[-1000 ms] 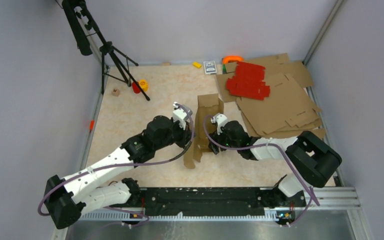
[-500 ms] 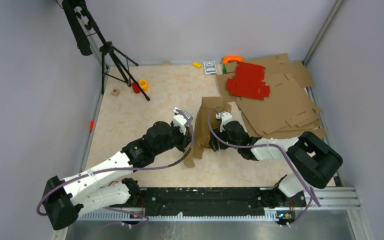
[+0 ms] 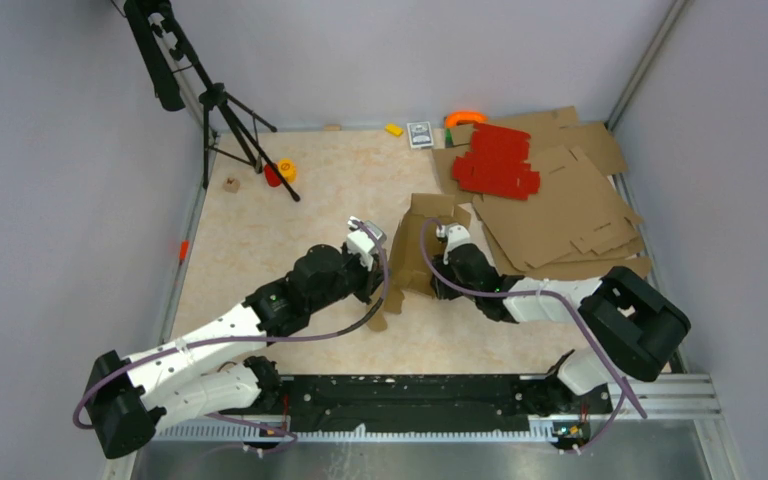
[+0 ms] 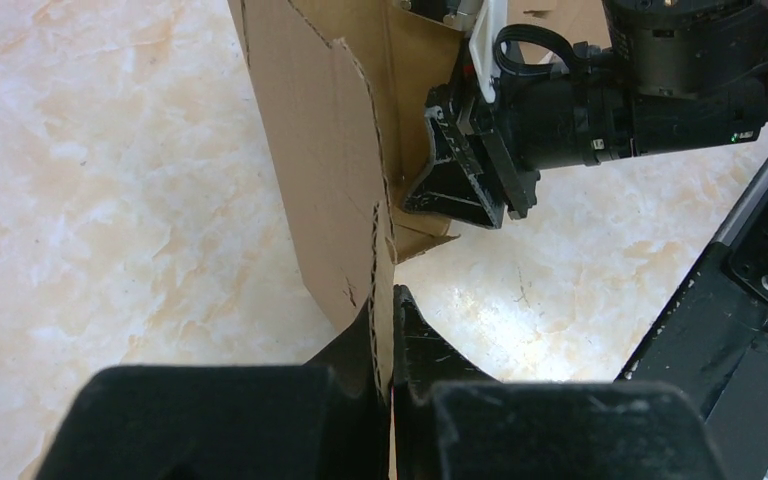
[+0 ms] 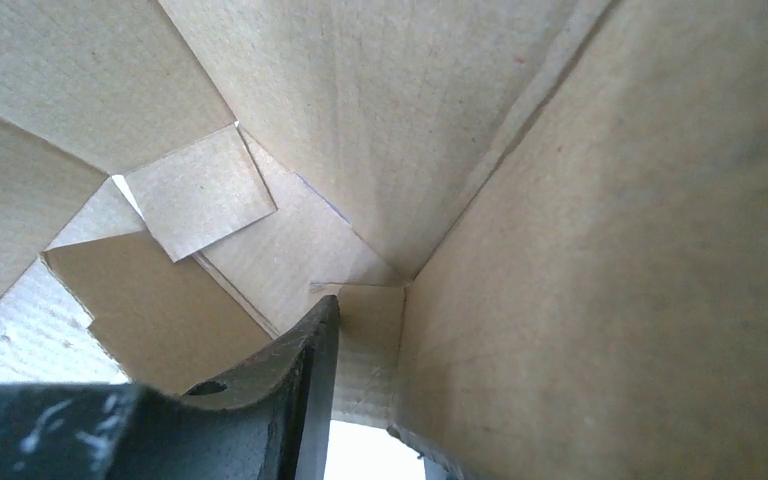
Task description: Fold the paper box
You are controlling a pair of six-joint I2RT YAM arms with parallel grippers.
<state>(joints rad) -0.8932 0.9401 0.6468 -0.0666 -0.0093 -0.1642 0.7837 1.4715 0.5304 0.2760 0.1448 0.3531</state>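
Observation:
The paper box (image 3: 422, 238), plain brown creased cardboard, stands half-formed on the table between my two arms. In the left wrist view its near panel (image 4: 320, 150) rises upright. My left gripper (image 4: 392, 310) is shut on that panel's upper edge, seen from above at the box's left side (image 3: 382, 288). My right gripper (image 3: 424, 284) reaches into the box from the right. In the right wrist view the box's inner walls and flaps (image 5: 580, 250) fill the picture. One finger (image 5: 290, 380) stands clear of a side wall. The other finger is hidden behind that wall.
Flat brown cardboard sheets (image 3: 560, 210) with red sheets (image 3: 495, 160) on top lie at the back right. A tripod (image 3: 220, 110) stands at the back left, near a red-and-yellow item (image 3: 280, 170). An orange ring (image 3: 465, 118) sits at the far edge. The black base rail (image 3: 410, 395) runs along the near edge.
The box has shifted to the right. My right gripper has pushed further into it and its jaws have narrowed. The left gripper keeps its hold.

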